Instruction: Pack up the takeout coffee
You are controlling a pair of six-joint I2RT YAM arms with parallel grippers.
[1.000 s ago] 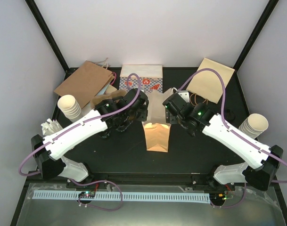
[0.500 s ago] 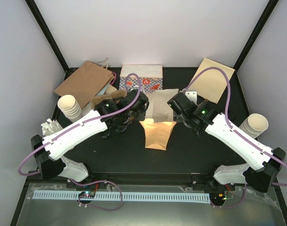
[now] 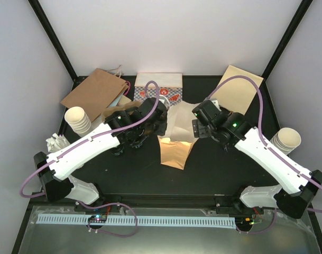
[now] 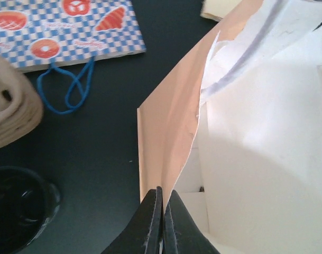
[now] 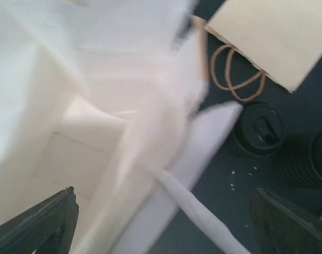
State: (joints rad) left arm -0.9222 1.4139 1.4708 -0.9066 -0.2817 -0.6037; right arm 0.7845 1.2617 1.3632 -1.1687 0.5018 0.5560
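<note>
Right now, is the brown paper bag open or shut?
Open. The left gripper pinches the bag rim, and the left wrist view looks into its white interior.

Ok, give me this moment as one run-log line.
left gripper: shut on paper bag rim | right gripper: open, at bag mouth | black cup: on table beside bag, not packed

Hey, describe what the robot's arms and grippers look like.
The left arm and right arm have white shells with black joints and bases. A purple cable loops along each. A green light glows on the right arm. The left gripper and right gripper have dark, tapered fingers.
</note>
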